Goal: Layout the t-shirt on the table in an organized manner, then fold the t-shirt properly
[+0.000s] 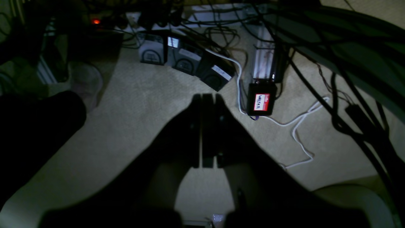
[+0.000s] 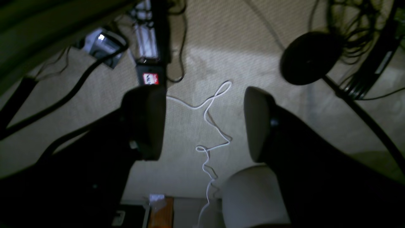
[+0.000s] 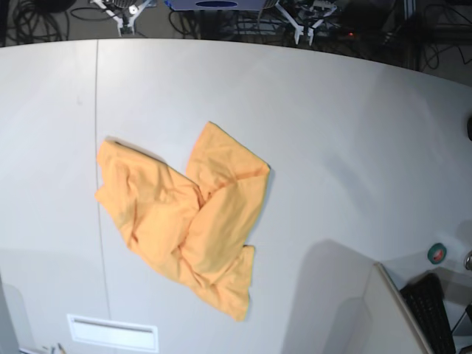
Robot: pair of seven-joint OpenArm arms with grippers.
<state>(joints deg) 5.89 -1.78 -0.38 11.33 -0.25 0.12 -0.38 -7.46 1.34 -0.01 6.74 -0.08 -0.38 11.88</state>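
Observation:
The orange-yellow t-shirt (image 3: 188, 221) lies crumpled in a loose heap on the white-grey table (image 3: 332, 110), left of centre, with folds running across it and one corner pointing to the front edge. Both arms show in the base view. In the left wrist view my left gripper (image 1: 207, 96) is shut with nothing between its fingers, above beige carpet. My right gripper (image 2: 202, 104) stands open and empty in the right wrist view, its fingers (image 2: 145, 120) wide apart over the same carpet. The shirt appears in neither wrist view.
A thin dark seam (image 3: 96, 147) runs down the table's left side. A tape roll (image 3: 438, 253), a keyboard (image 3: 435, 310) and a grey panel (image 3: 383, 310) sit at the front right. On the floor lie power boxes (image 1: 185, 60), a white cable (image 2: 212, 126) and a round black base (image 2: 308, 57).

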